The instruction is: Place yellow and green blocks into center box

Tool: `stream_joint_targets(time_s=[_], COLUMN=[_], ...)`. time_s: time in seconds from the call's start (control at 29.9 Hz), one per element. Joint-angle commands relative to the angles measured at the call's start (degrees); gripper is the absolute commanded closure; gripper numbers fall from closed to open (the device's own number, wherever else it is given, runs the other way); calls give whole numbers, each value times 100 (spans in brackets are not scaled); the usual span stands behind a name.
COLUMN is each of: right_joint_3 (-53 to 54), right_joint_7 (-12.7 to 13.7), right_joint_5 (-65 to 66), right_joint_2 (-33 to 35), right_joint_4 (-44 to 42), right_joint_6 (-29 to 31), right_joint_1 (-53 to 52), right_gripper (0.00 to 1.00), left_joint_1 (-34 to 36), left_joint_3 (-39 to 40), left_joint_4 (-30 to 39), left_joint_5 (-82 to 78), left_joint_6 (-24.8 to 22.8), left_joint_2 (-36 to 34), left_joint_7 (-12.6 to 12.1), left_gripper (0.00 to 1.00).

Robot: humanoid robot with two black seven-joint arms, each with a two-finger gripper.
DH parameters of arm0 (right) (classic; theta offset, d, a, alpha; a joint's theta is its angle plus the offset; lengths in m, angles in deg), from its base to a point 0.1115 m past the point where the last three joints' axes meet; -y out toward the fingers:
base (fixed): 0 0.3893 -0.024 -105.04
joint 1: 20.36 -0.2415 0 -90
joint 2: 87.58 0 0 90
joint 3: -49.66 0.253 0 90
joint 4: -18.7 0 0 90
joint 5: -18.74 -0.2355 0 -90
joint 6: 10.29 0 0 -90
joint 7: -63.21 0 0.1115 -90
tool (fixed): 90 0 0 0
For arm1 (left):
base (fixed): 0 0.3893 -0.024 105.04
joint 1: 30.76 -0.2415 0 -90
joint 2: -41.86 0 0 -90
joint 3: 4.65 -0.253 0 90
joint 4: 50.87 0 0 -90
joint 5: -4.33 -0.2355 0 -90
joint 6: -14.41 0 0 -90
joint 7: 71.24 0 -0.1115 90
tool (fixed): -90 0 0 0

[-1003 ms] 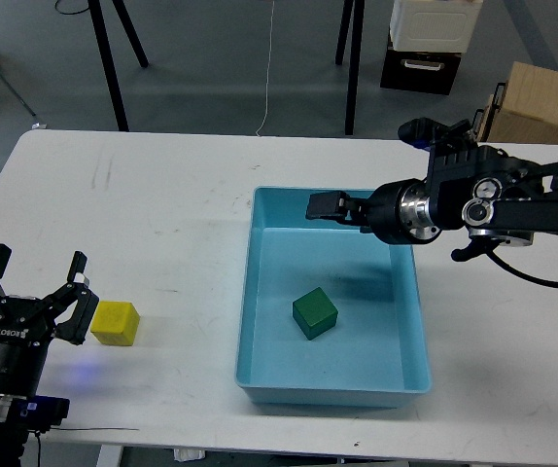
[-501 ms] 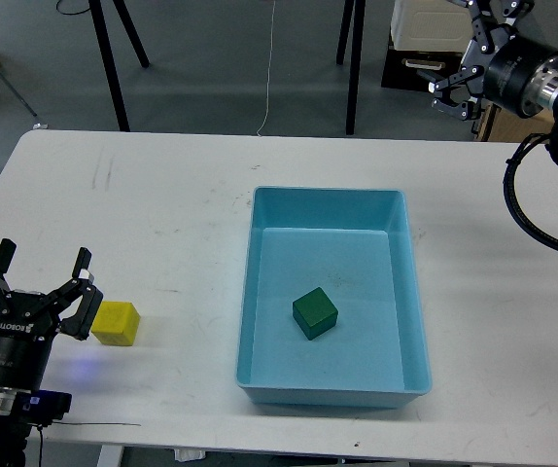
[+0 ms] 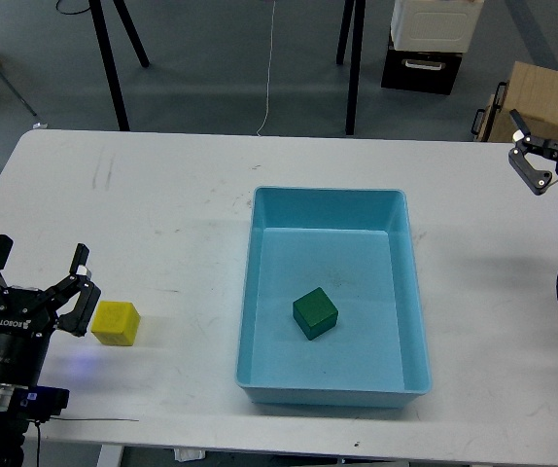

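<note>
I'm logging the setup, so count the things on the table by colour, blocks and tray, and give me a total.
Yellow: 1, the yellow block on the table, beside the left gripper.
Green: 1, the green block inside the tray.
Light blue: 1, the tray.
Total: 3.

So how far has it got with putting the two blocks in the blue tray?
About halfway. The green block already lies on the bottom of the light-blue tray. The yellow block sits on the white table, outside the tray; the left gripper is open just beside it, holding nothing. The right gripper is off at the table's far edge, also empty. Left: grasp the yellow block and drop it in.
</note>
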Motion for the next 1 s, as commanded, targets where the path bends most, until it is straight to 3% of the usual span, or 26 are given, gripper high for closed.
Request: stream_joint_targets(time_s=[0.0, 0.2, 0.37, 0.53, 0.57, 0.7, 0.87, 0.97], right_joint_3=[100, 169, 292, 398, 407, 416, 416, 398], right_joint_7=[2, 2, 2, 11, 11, 11, 2, 11], right_joint_5=[-31, -23, -23, -31, -31, -40, -40, -31], right_joint_2=[-564, -653, -223, 76, 85, 103, -37, -65], right_joint_4=[458, 573, 591, 608, 626, 635, 634, 731], right_joint_6=[1, -218, -351, -412, -438, -439, -412, -412], right_joint_1=[945, 1149, 1228, 1281, 1289, 1307, 1298, 1298], right_gripper=[1, 1, 1, 1, 1, 1, 1, 1], left_joint_1=[22, 66, 83, 601, 619, 742, 1093, 1278], left_joint_3=[42, 7, 322, 788, 920, 974, 1044, 843], left_joint_4=[1, 53, 80, -8, -43, -403, -219, -219], left_joint_5=[10, -8, 10, 10, 1, -8, -17, -218], left_joint_6=[0, 0, 0, 0, 0, 0, 0, 0], left_joint_2=[0, -53, -88, -158, -202, -939, -1299, -2483], left_joint_7=[20, 29, 46, 353, 319, 275, 240, 231], left_gripper=[0, 0, 0, 0, 0, 0, 0, 0])
